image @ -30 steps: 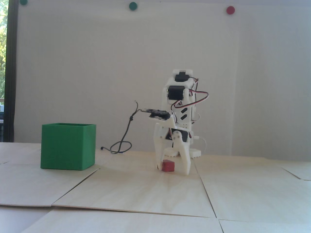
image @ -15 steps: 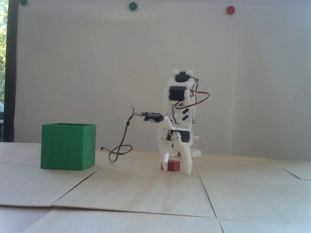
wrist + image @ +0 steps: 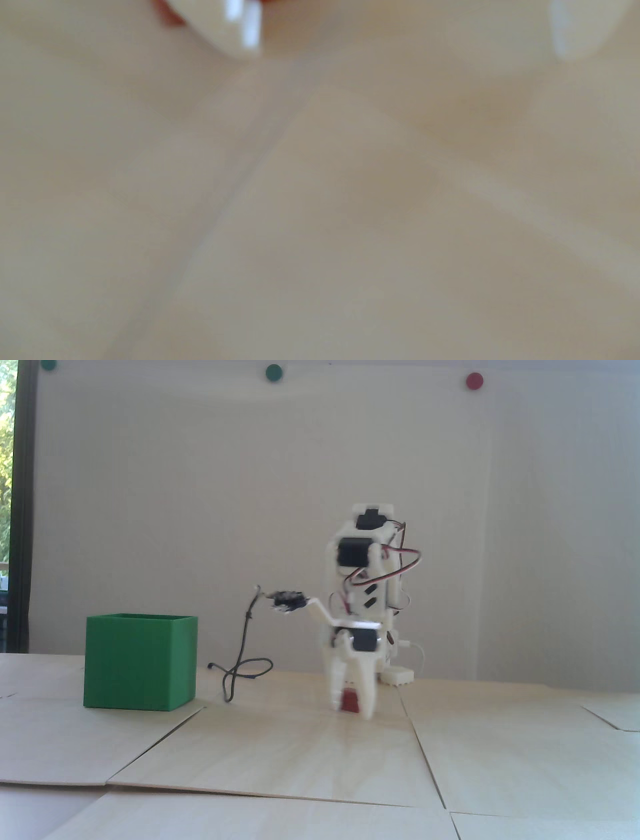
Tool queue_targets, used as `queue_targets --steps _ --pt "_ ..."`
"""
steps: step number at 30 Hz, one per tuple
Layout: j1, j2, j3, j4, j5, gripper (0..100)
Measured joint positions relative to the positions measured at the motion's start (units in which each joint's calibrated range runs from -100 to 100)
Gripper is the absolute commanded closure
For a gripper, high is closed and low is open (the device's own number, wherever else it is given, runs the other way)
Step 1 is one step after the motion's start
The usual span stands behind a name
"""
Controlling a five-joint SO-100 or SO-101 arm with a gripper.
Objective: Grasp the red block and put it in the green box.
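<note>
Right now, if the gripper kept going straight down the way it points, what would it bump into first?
Probably the table. The gripper points straight down, its tips at or almost on the wood, with the red block behind its fingers.

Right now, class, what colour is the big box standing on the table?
Green; the box shows best in the fixed view.

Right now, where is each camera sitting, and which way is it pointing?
Fixed view: low at table height, facing the wall; shows the whole arm, gripper in front of the red block, green box left.
Wrist view: on the arm, blurred, looking down at the table; fingertips at top.
Shared: block and fingers.
</note>
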Motion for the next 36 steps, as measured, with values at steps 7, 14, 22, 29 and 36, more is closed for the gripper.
queue_targets --steps 7,14,22,29,36 --pt "4.13 -5.23 -7.61 12.73 3.54 71" --pt "3.21 -11.71 -9.58 14.64 5.29 70" --pt "0.84 -10.38 -9.58 11.15 7.04 70" --pt "0.76 -4.15 -9.58 5.99 7.86 66" --pt "0.76 -0.33 -9.58 3.0 8.12 58"
